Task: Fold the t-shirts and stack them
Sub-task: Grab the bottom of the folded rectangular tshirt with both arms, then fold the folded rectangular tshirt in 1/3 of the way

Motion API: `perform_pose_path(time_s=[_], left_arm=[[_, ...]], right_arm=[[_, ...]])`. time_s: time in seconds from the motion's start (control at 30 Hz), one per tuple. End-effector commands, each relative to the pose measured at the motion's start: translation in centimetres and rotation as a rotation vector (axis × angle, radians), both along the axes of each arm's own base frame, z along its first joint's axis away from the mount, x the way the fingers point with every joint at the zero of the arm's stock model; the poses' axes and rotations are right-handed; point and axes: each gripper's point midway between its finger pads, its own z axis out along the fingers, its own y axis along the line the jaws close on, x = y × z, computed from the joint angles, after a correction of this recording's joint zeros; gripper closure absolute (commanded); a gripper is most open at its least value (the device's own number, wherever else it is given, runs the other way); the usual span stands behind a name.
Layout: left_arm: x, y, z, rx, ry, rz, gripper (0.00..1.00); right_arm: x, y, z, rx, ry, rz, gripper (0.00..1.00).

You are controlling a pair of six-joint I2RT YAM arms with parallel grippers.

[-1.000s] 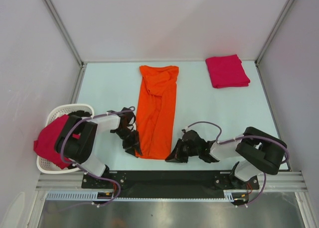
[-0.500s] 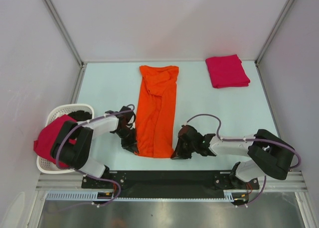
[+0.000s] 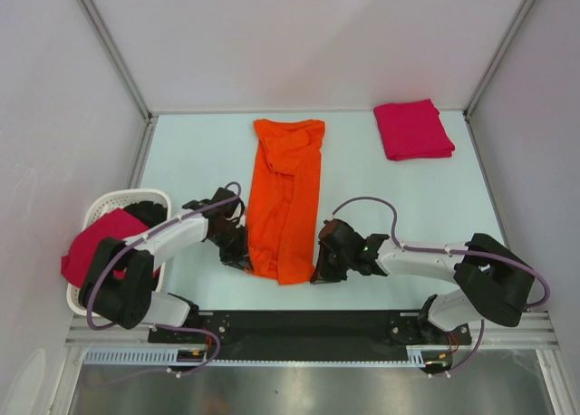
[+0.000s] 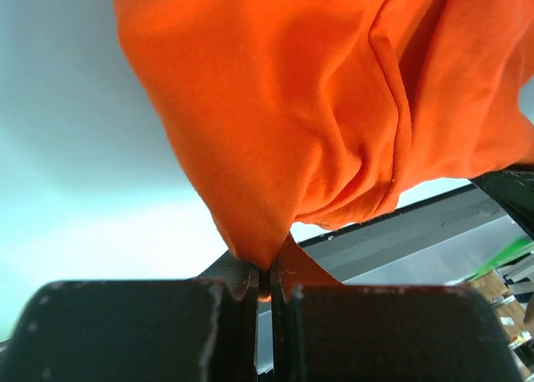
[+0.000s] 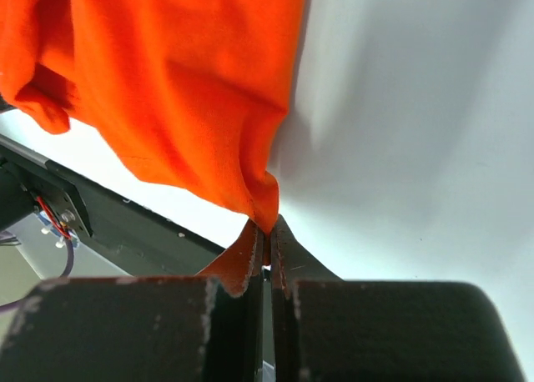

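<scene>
1. Top external view: the orange t-shirt point(image 3: 288, 193) is laid out as a long narrow strip down the middle of the table point(image 3: 199, 152). Its collar end is bunched up at the far side and its hem end is pointed toward the arm bases.
2. The near-left corner of the hem is pinched by the left gripper point(image 3: 240, 259), and the near-right corner is pinched by the right gripper point(image 3: 320, 270). Both arms are stretched out low over the table, one on each side of the strip. The near edge of the shirt is pulled in to a bit of a point between them.
3. Left wrist view: the left gripper point(image 4: 264, 282) is seen with its jaws clamped tight on a tip of orange fabric, and a small tab of cloth is poking out on the near side. From the pinch the cloth is fanned out in soft folds.
4. Right wrist view: pretty much the same deal. The right gripper point(image 5: 267, 250) is closed hard on a corner of the orange t-shirt point(image 5: 167, 82), and the pale table is seen beside it.
5. The folded pink t-shirt point(image 3: 413, 130) is parked near the far-right corner of the table as a neat flat packet, well apart from the orange one.
6. The loose pink t-shirt point(image 3: 91, 252) is draped over the outer rim of the white slatted basket point(image 3: 136, 195), which is sat at the near left just beside the left arm. Something dark is also seen inside the basket, but what it is can't be made out.
</scene>
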Motion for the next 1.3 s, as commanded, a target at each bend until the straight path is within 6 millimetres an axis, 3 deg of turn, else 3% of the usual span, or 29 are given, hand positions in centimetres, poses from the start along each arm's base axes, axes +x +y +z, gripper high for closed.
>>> perform_pose_path(time_s=[0.0,0.33,0.5,0.67,1.0,1.27], left_arm=[[0.6,-1.0,1.8,-0.062,-0.060,-0.051,1.00],[1.4,-1.8,3.7,-0.105,-0.101,-0.077,1.00],[3.7,-2.6,5.3,-0.121,-0.174,-0.069,1.00],[5.2,-3.5,5.3,-0.128,-0.170,-0.072,1.00],[9.5,-4.9,6.0,-0.121,-0.212,-0.065,1.00],[12.9,-4.8,6.1,-0.076,-0.230,-0.035,1.00]], right_arm=[[1.0,1.0,1.4,0.018,-0.042,0.028,1.00],[3.4,2.1,4.2,0.070,-0.114,0.035,1.00],[5.0,2.5,5.3,0.085,-0.142,0.036,1.00],[6.5,2.9,6.4,0.103,-0.185,0.038,1.00],[11.4,3.3,7.1,0.088,-0.224,0.044,1.00],[16.1,3.0,8.6,0.087,-0.265,0.052,1.00]])
